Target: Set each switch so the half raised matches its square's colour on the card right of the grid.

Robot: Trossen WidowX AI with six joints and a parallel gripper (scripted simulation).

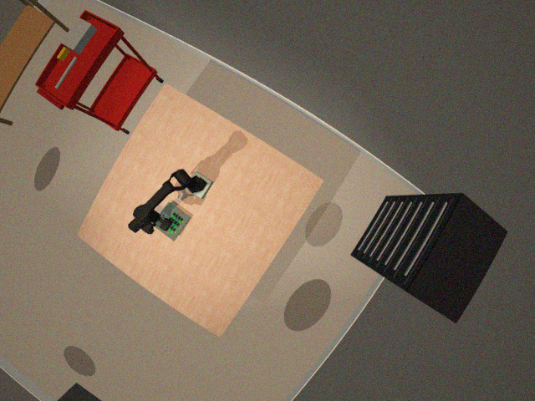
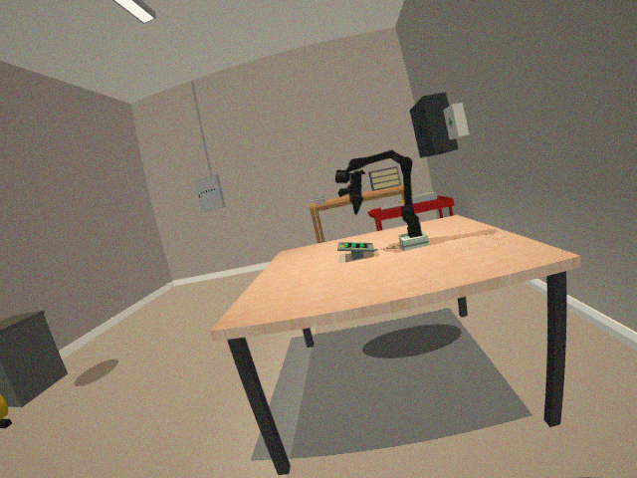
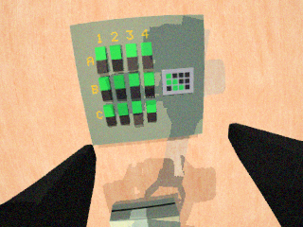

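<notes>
The switch panel [image 1: 174, 236] [image 2: 364, 250] [image 3: 123, 135] carries three rows, A to C, of four green-and-dark switches. In the wrist view, the card [image 3: 178, 81] is right of the grid. Its far row reads green, dark, dark, dark; its middle row green, green, dark, dark; its near row dark, green, green, dark. The dark halves of A1, A3, A4 and C3 look browner than the others; which halves are raised is hard to tell. My gripper [image 1: 166, 224] [image 2: 356, 211] [image 3: 163, 142] is open, with nothing between its fingers, and hangs high above the panel.
The arm's base [image 1: 208, 185] [image 2: 414, 242] [image 3: 144, 218] stands on the wooden table [image 1: 224, 259] [image 2: 318, 293]. Shadows of the arm fall over the panel's right side. A red cart [image 1: 116, 93] [image 2: 411, 207] stands beyond the table edge.
</notes>
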